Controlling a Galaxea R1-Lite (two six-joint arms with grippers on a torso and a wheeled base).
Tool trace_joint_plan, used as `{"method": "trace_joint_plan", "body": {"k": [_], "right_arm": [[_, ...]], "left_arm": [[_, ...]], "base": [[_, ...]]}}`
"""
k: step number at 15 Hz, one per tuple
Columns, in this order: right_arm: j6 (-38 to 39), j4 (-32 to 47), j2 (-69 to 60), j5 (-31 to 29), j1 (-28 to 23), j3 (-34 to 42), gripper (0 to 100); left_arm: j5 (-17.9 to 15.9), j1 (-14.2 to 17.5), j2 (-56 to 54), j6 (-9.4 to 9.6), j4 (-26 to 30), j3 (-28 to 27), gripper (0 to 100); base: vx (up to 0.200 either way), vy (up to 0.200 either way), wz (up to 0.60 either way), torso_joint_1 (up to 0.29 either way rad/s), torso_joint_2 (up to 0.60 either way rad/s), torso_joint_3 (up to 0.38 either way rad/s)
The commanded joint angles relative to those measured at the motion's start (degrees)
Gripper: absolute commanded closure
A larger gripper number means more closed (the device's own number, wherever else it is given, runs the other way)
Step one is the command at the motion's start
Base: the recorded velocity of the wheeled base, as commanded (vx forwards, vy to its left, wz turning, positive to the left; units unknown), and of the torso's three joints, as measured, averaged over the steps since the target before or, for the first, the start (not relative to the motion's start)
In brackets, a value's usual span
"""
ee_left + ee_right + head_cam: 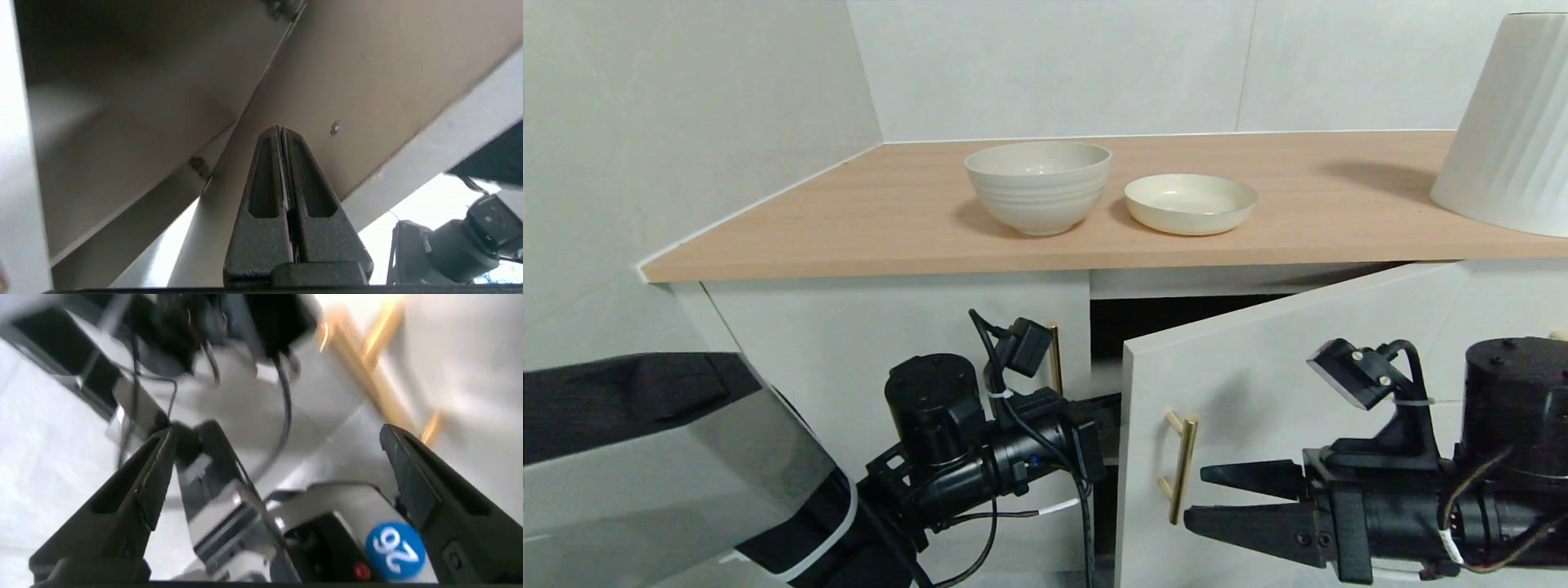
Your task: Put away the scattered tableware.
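Biggest first: wooden countertop (849, 220) directly above open door (1298, 343), spanning well past it both ways. Open door white, swung out twd robot, free edge on L, dark cabinet interior (1160, 314) just behind its top edge. White closed door (890, 327) just L of open door, flush w/ cabinet front. White ribbed lampshade (1511, 122) on countertop, above open door's R end, well apart from tableware.

Next, right gripper (1194, 494) in front of open door, low, level w/ lower part of its handle. Fingers spread wide apart per wrist cam, nothing btwn them. Tips just beside handle; touching or not, can't tell. Then left gripper (280, 131), arm end passing behind open door's free edge into gap beside closed door. Fingers pressed flat together, holding nothing, pale boards ahead of it.

Tableware: cream ribbed bowl (1039, 186) upright on countertop, above & L of open door's free edge. Shallow cream dish (1190, 202) upright on countertop, above open door's free-edge end, just R of bowl w/ small gap, not touching. Both empty.

Smallest: brass bar handle (1181, 465) upright near open door's free edge. Second brass handle (1054, 359) on closed door, just L of open door, partly hidden by L arm's cables.
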Motion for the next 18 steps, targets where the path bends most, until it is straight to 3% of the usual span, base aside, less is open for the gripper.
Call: {"method": "trace_joint_plan", "body": {"k": [1,2,3,4,5,9,18], "right_arm": [[-1.61,2.02,-5.50,-4.17,0.84,4.14,0],[-3.99,3.43,-6.03,-9.70,2.24,4.67,0],[-7.06,6.07,-6.12,-21.92,5.76,4.93,0],[-7.59,7.83,-6.91,-30.10,9.63,4.93,0],[-7.42,9.06,-8.84,-33.00,12.35,5.02,0],[-7.33,20.13,-17.81,-26.23,13.05,4.41,0],[-7.59,20.83,-17.81,-25.96,13.14,4.49,0]], "left_arm": [[-0.06,0.92,-5.11,1.52,5.85,-2.38,100],[-0.06,0.92,-6.34,3.81,8.84,-2.82,100],[0.03,0.92,-7.30,7.41,11.74,-3.17,100],[0.03,0.92,-7.30,9.61,12.18,-3.26,100],[0.03,0.92,-7.30,10.40,12.18,-3.26,100],[-0.06,0.56,-5.98,10.31,12.00,-4.05,100],[-0.06,-0.84,-2.56,9.96,11.48,-6.78,100]], "base": [[0.000,0.000,0.00,0.000,0.00,0.000],[0.000,0.000,0.00,0.000,0.00,0.000],[0.000,0.000,0.00,0.000,0.00,0.000],[0.000,0.000,0.00,0.000,0.00,0.000],[0.000,0.000,0.00,0.000,0.00,0.000],[0.000,0.000,0.00,0.000,0.00,0.000],[0.000,0.000,0.00,0.000,0.00,0.000]]}}
